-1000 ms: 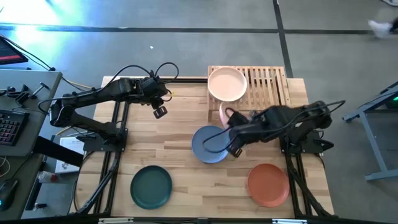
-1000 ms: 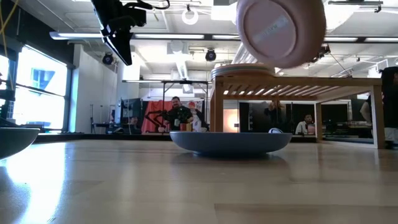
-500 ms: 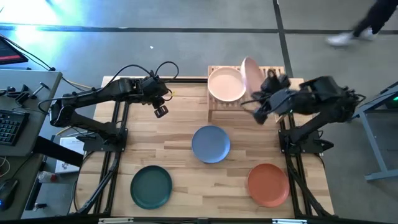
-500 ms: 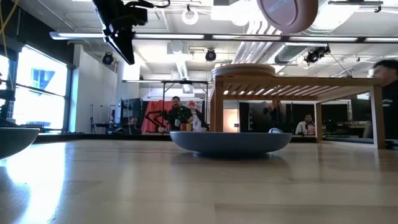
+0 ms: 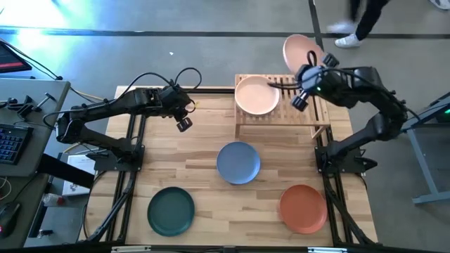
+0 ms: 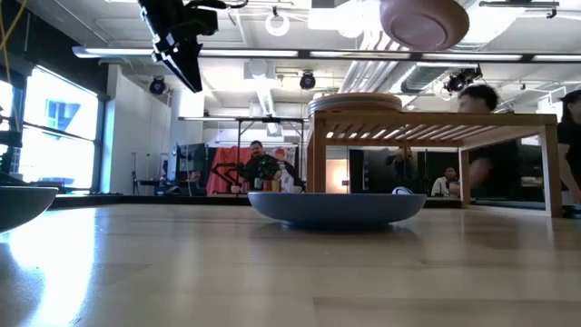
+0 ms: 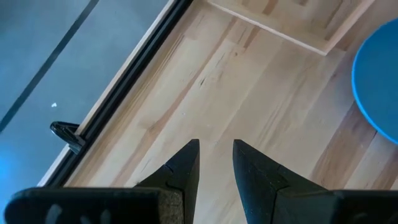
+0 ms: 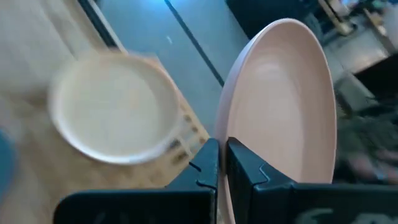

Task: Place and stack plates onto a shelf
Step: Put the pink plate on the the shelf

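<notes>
My right gripper [image 5: 306,70] is shut on a pale pink plate [image 5: 299,50], held high over the far right part of the bamboo shelf [image 5: 304,107]; the low view shows that plate [image 6: 424,23] well above the shelf top [image 6: 445,118]. A peach plate [image 5: 256,95] rests by its base on the shelf's left part. On the table lie a blue plate [image 5: 238,162], a dark green plate [image 5: 171,211] and a terracotta plate [image 5: 303,208]. My left gripper [image 5: 184,124] hangs empty over the far left of the table, fingers slightly open [image 7: 216,152]. My right gripper pinches the pink plate's rim [image 8: 222,144] between its two fingers [image 8: 241,163], one on the plate's inner face and one on its underside. The plate is lifted clear of everything and tilted, its hollow face [image 5: 298,48] turned partly upward.
A black frame rail [image 5: 211,89] runs along the table's far edge. Bare wood lies between the blue plate and the shelf and on the shelf's right slats [image 5: 309,98]. A person walks on the floor beyond the table [image 5: 362,17]; other people show in the room [image 6: 259,168].
My right gripper carried the pink plate up and toward the far edge, from beside the blue plate near the shelf's near side to high over the shelf's far right. The plate tipped from standing on edge to lying flatter. A person walked by behind the table.
</notes>
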`<action>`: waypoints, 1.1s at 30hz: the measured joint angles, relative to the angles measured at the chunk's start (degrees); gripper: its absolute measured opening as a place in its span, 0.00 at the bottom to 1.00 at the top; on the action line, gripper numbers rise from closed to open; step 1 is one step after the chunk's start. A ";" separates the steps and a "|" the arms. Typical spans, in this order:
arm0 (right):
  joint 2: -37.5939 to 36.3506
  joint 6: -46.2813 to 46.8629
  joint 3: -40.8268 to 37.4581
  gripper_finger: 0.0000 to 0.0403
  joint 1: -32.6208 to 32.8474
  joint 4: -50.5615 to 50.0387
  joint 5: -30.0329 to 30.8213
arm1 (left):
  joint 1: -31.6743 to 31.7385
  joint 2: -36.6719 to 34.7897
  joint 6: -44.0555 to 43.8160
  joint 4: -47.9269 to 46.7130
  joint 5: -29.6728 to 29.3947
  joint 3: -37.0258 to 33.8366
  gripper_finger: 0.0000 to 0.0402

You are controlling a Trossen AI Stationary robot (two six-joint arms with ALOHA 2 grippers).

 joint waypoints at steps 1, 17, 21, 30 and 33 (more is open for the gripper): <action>-0.60 -0.57 -1.78 0.00 -1.72 -0.07 -0.31 | 0.00 0.00 -0.50 0.00 -0.02 0.00 0.21; -9.97 -1.73 -30.66 0.00 -11.38 0.07 -7.00 | 0.00 0.00 -3.27 0.02 -0.13 0.00 0.21; -9.95 -1.73 -34.90 0.00 -11.38 1.99 -7.19 | 0.00 0.00 -4.27 0.00 -0.13 0.00 0.21; -9.90 -1.73 -40.89 0.00 -11.36 7.13 -10.31 | 0.00 0.00 -4.75 0.00 -0.13 0.00 0.21; -9.92 -1.73 -41.16 0.00 -11.36 8.24 -12.88 | 0.00 0.00 -4.73 0.00 -0.13 0.00 0.21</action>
